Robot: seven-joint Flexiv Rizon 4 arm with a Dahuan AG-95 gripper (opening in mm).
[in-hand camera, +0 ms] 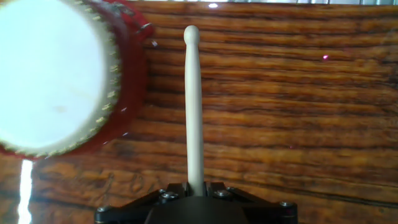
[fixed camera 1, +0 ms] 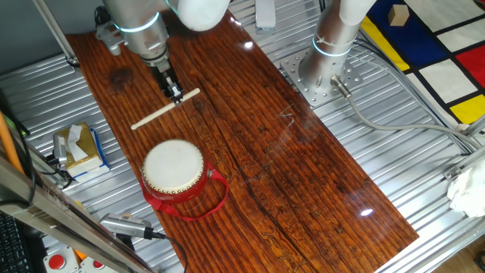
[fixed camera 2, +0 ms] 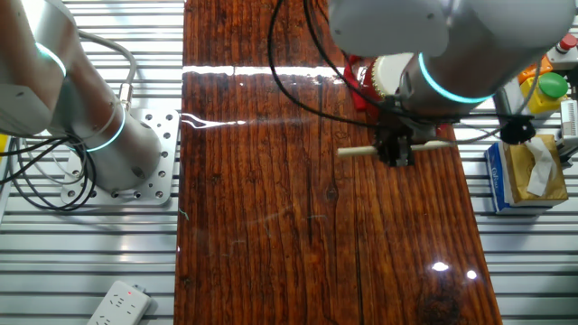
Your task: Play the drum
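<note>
Fingers of the gripper (fixed camera 1: 176, 97) were clamped on the drumstick (fixed camera 1: 165, 109); I judged it best to swing the tip over the drum (fixed camera 1: 173, 167) and strike mid-skin.

The drum (fixed camera 1: 173, 168) has a cream-white skin, a red body and strap, and gold studs around its rim. The drumstick (fixed camera 1: 165, 108) is pale cream. The desk (fixed camera 1: 303, 182) is reddish-brown wood with dark streaked grain.

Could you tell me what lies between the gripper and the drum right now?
Only bare wooden tabletop. In the one fixed view the gripper, shut on the drumstick, stands apart from the drum; the stick's tip stops short of it.
</note>
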